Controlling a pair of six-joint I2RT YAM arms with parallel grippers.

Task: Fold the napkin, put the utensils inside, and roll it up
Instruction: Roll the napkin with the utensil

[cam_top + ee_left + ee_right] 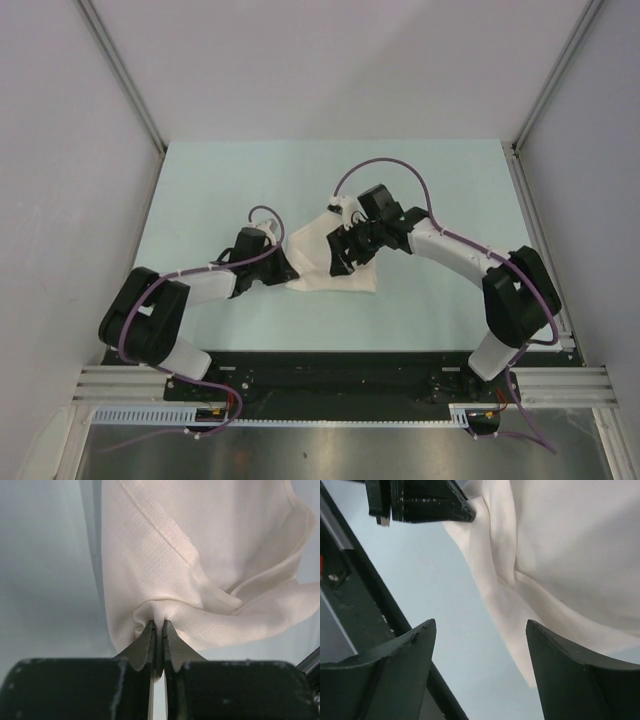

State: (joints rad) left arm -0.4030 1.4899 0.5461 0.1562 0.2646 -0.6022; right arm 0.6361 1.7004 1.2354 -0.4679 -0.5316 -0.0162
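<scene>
The white napkin (318, 262) lies rumpled and partly folded in the middle of the pale green table. My left gripper (288, 270) is shut on the napkin's left edge; in the left wrist view the cloth (200, 570) bunches between its closed fingertips (159, 625). My right gripper (342, 262) is open above the napkin's right part; in the right wrist view its fingers (415, 650) stand wide apart and empty over the table and the cloth's edge (560, 555). The left gripper shows at the top of that view (430, 500). The knife is not in view.
The table (220, 190) ends at a black rail (340, 365) along the near edge, seen also in the right wrist view (365, 605). Grey walls and metal posts (120, 70) surround the table.
</scene>
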